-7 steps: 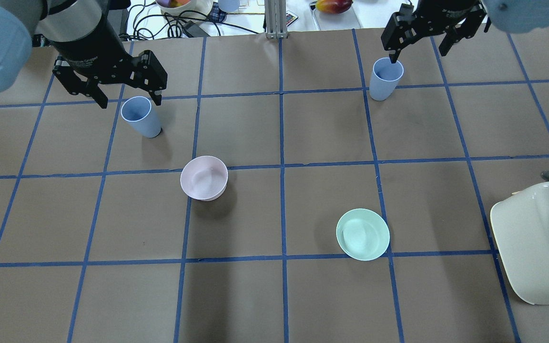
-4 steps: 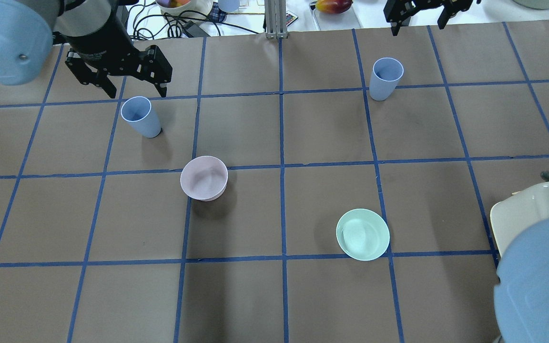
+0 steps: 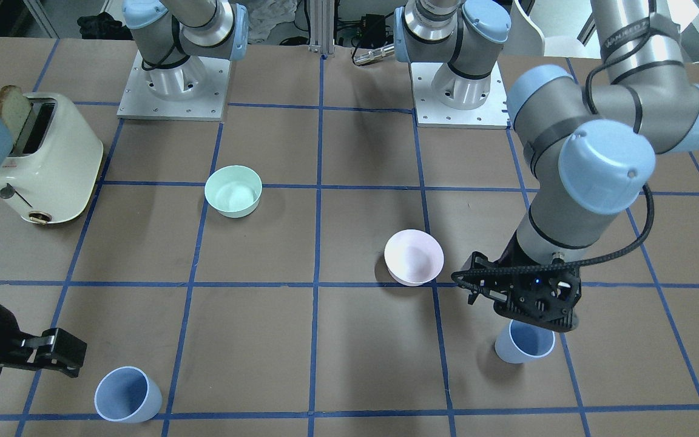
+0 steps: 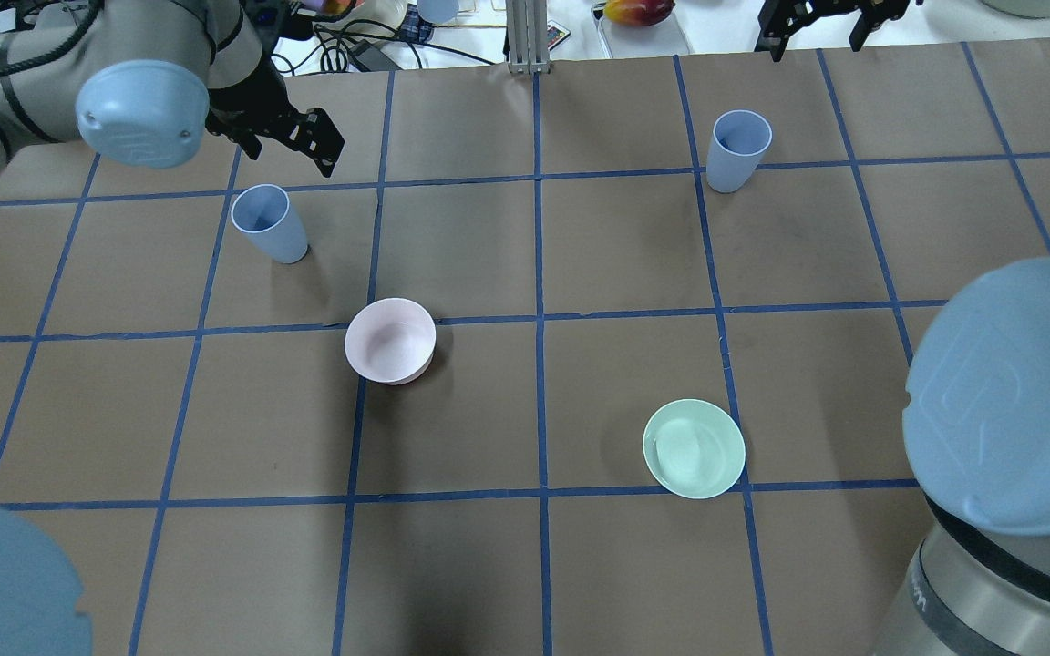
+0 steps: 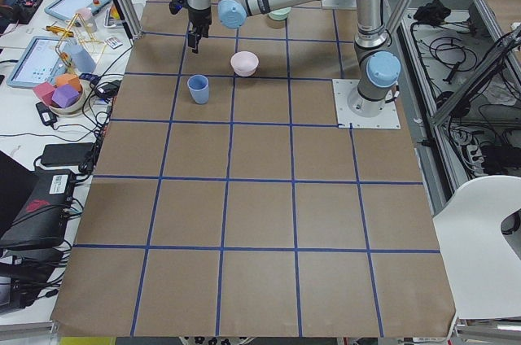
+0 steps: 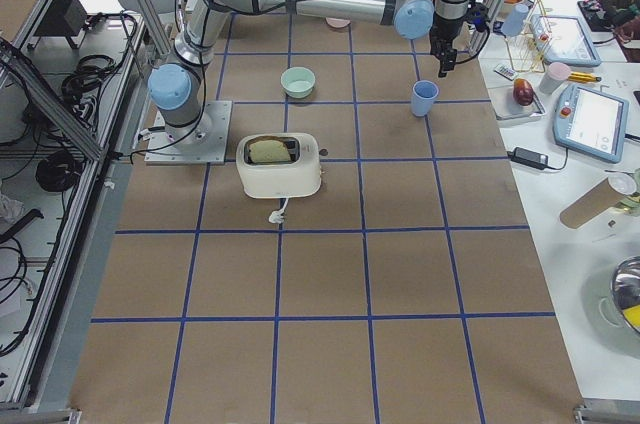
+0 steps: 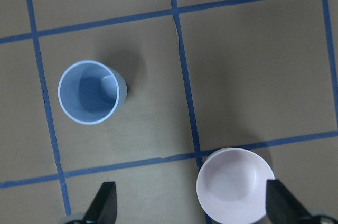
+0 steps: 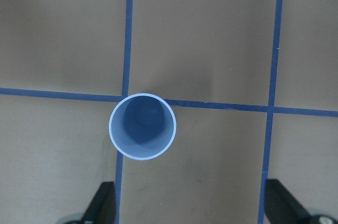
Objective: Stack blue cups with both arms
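2 cups, both blue, stood upright and well apart on the table (image 4: 534, 565) in the overhead view. The left cup (image 4: 262, 223) was near the left gripper (image 4: 283, 137), and the right cup (image 4: 736, 150) was near the right gripper (image 4: 815, 25) at the far edge. Neither was held; the pink bowl (image 4: 390, 340) and green bowl (image 4: 694, 448) lay nearer the robot, apart from both cups. In the front-facing view the left gripper hung over the left cup's robot-side edge with no contact apparent, and the right gripper stood beside the right cup with a gap. The left side view showed the left cup clear of the pink bowl. The right side view showed the right cup on a grid line, with the toaster (image 6: 280, 164) well apart. In the left wrist view both fingers (image 7: 104, 203) were spread wide, with the left cup ahead and off to 1 side, not between them. In the right wrist view the fingers (image 8: 103, 203) were equally spread, with the right cup ahead and only slightly off centre. Assessment: the cups appeared to be thin, light plastic with smooth tapered walls, so likely to slip downward in a side grip, tip if nudged and flex if squeezed hard. The soundest hold would be at the rim, 1 finger inside and 1 outside, leaving the receiving cup's mouth unobstructed.
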